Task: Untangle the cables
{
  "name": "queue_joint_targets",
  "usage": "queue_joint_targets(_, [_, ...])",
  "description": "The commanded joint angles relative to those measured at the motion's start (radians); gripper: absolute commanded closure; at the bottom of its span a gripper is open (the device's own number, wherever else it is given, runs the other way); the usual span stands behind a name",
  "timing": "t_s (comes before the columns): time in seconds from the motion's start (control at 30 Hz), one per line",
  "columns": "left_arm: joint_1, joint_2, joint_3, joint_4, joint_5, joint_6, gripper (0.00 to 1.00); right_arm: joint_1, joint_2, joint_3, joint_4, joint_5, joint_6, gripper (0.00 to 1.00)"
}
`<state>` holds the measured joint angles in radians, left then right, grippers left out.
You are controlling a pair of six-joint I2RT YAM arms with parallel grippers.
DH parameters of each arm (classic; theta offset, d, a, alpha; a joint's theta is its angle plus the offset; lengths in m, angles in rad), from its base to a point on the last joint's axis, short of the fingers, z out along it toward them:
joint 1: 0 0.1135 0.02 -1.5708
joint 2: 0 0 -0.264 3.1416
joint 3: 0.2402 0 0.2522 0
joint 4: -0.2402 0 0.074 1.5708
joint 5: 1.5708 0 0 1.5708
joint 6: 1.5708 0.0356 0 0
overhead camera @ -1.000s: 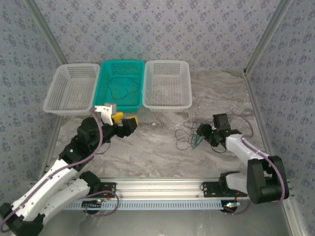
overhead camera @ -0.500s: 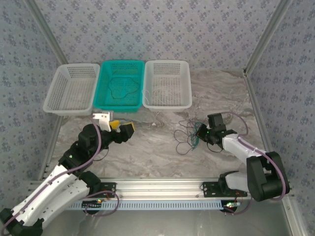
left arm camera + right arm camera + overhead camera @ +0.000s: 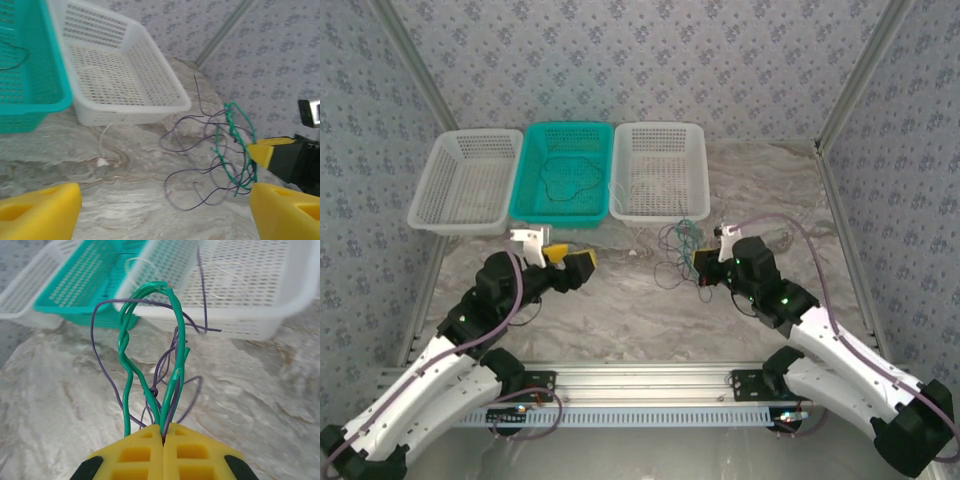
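Stretching under everything, the grey marbled counter (image 3: 620,310) carries three mesh baskets in a row along its far edge: a white basket (image 3: 430,190) on the left, a teal basket (image 3: 570,126) touching it in the middle, and a second white basket (image 3: 660,127) on the right. A single dark cable (image 3: 572,180) lies looped on the teal basket's floor. The left claw (image 3: 570,259) hovers high just in front of the teal basket, its yellow fingers (image 3: 40,207) spread well apart with nothing between them. The right claw (image 3: 163,432) sits just in front of the second white basket, its tips pressed together and clamped on the tangled cables (image 3: 175,340): twisted green strands and thin purple-grey ones rise from the grip in loops. A small white piece (image 3: 102,161) with a thin tail, possibly another wire, lies on the counter just in front of that basket.
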<state>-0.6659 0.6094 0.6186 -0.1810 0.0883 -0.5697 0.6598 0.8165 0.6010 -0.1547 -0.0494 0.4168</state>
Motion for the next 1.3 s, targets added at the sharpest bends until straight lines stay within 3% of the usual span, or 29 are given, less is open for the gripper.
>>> queue_joint_targets(0.0, [-0.004, 0.062, 0.047, 0.107, 0.139, -0.001, 0.15, 0.057, 0.024, 0.057, 0.025, -0.078, -0.062, 1.00])
queue_joint_targets(0.17, [-0.006, 0.174, 0.011, 0.245, 0.193, -0.111, 0.27, 0.135, 0.109, 0.121, 0.051, -0.105, -0.079, 1.00])
queue_joint_targets(0.27, [-0.013, 0.217, -0.026, 0.352, 0.218, -0.166, 0.40, 0.155, 0.148, 0.141, 0.068, -0.109, -0.077, 1.00])
queue_joint_targets(0.4, [-0.023, 0.281, -0.037, 0.398, 0.242, -0.194, 0.48, 0.162, 0.182, 0.146, 0.106, -0.134, -0.059, 1.00])
queue_joint_targets(0.6, [-0.043, 0.325, -0.053, 0.404, 0.188, -0.207, 0.78, 0.172, 0.191, 0.134, 0.167, -0.151, -0.024, 1.00])
queue_joint_targets(0.7, [-0.059, 0.329, -0.065, 0.415, 0.158, -0.203, 0.86, 0.180, 0.190, 0.128, 0.185, -0.164, -0.017, 1.00])
queue_joint_targets(0.77, [-0.061, 0.331, -0.068, 0.409, 0.148, -0.202, 1.00, 0.185, 0.189, 0.128, 0.184, -0.160, -0.020, 1.00])
queue_joint_targets(0.87, [-0.062, 0.296, -0.068, 0.377, 0.122, -0.183, 1.00, 0.185, 0.192, 0.128, 0.137, -0.079, -0.027, 1.00])
queue_joint_targets(1.0, [-0.060, 0.169, -0.029, 0.211, 0.022, -0.111, 1.00, 0.164, 0.211, 0.106, -0.017, 0.171, 0.021, 1.00])
queue_joint_targets(1.13, [-0.060, 0.055, -0.001, 0.077, -0.064, -0.052, 1.00, 0.045, 0.234, -0.030, 0.001, 0.135, 0.122, 1.00])
queue_joint_targets(1.27, [-0.059, 0.004, 0.005, 0.035, -0.073, -0.054, 1.00, -0.054, 0.254, -0.155, 0.082, 0.079, 0.224, 0.95])
